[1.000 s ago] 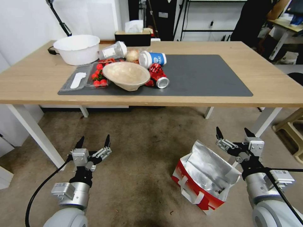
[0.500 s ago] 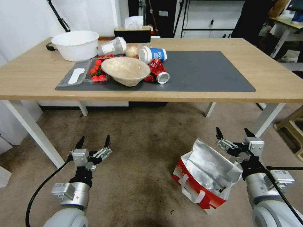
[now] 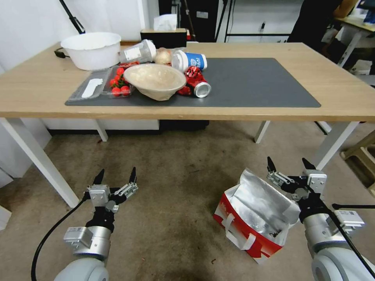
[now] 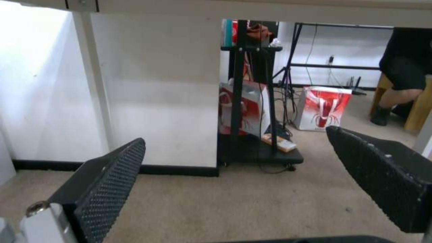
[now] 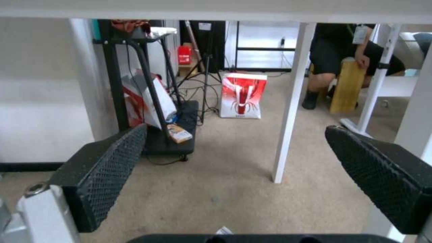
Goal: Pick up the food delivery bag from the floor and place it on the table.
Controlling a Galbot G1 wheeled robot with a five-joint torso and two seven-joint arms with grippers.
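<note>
The bag was seen on the floor, in front of the bench and off to the right side. It was tipped back a little, with its mouth open and the silver lining showing inside. Its red side and white handles faced forward. The right gripper was held just above the far top edge of the bag, not touching it as far as could be told. Its fingers were spread wide and nothing was held between them. In the right wrist view, the two black fingers were seen far apart, with a white bench leg and bare floor between them. The left gripper was held low over the floor on the left side, well apart from the bag. Its fingers were spread wide too, and nothing was held. In the left wrist view, the fingers were seen far apart, with floor and a white wall past them. On the bench a dark mat was laid. A white tub, a pale bowl, a red can, a blue cup and a box of red fruit were gathered at the left end of it.
</note>
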